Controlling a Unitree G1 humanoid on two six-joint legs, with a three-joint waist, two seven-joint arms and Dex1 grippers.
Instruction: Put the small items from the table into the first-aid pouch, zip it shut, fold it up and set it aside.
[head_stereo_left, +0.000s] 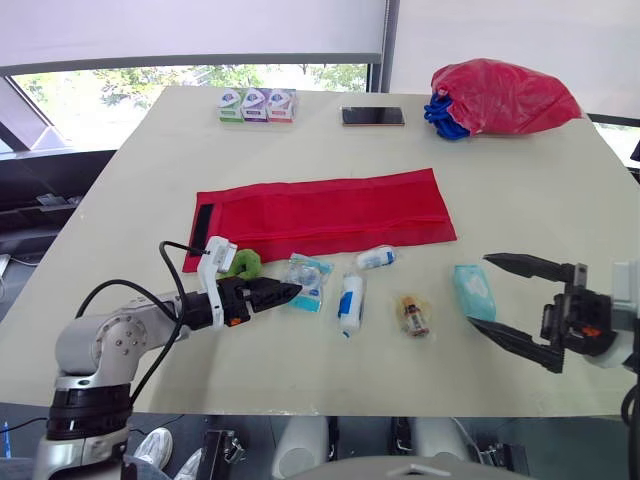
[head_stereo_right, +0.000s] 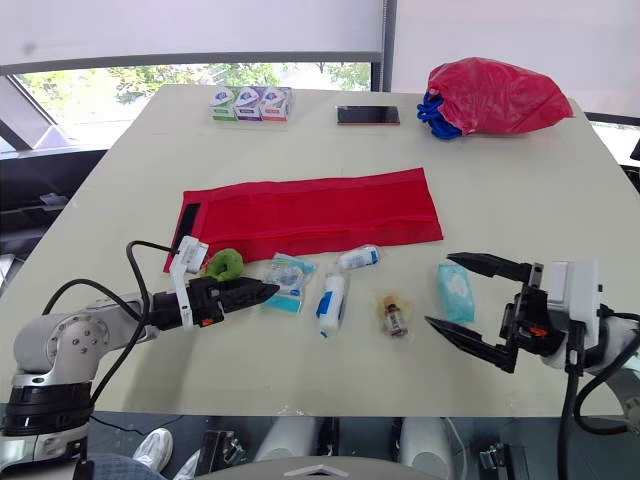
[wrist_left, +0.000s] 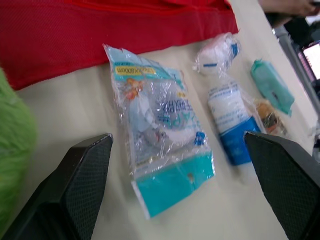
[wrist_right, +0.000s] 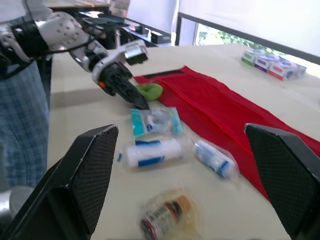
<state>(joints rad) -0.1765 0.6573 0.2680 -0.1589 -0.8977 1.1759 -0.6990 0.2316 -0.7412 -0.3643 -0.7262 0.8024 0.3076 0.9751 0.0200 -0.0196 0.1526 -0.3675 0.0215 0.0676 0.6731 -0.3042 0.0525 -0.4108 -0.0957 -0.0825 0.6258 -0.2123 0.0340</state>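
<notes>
- Red first-aid pouch (head_stereo_left: 320, 215) lies unrolled and flat across the middle of the table (head_stereo_left: 540, 180). By its flatness I judge nothing is packed, and the small items sit in a loose row just in front of it.
- Left gripper (head_stereo_left: 295, 291) points at the clear packet (head_stereo_left: 307, 280) with the teal end, its tip at the packet's edge and the green roll (head_stereo_left: 243, 263) just beside it. It is spread open.
- Right gripper (head_stereo_right: 437, 289) stands wide open and empty, just beside the teal wipe pack (head_stereo_right: 455, 290).
- The packet is slick film lying flat. A shallow approach would likely shove it toward the blue-and-white bandage roll (head_stereo_left: 350, 303) rather than lift it, and a pinch on loose film alone could slip in transit.
- A sideways swing of the left wrist could knock the green roll (light and round, by the look of it) away across the table.
- The small brown bottle (head_stereo_left: 411, 315) and the small white roll (head_stereo_left: 376, 257) look free to roll, so any bump along the row may scatter them.
- The pouch is limp cloth. An item pushed at a pocket mouth would probably drag or bunch the fabric unless the other gripper pins it down.
- Both arms face the same short row, so reaching inward together risks a collision.
</notes>
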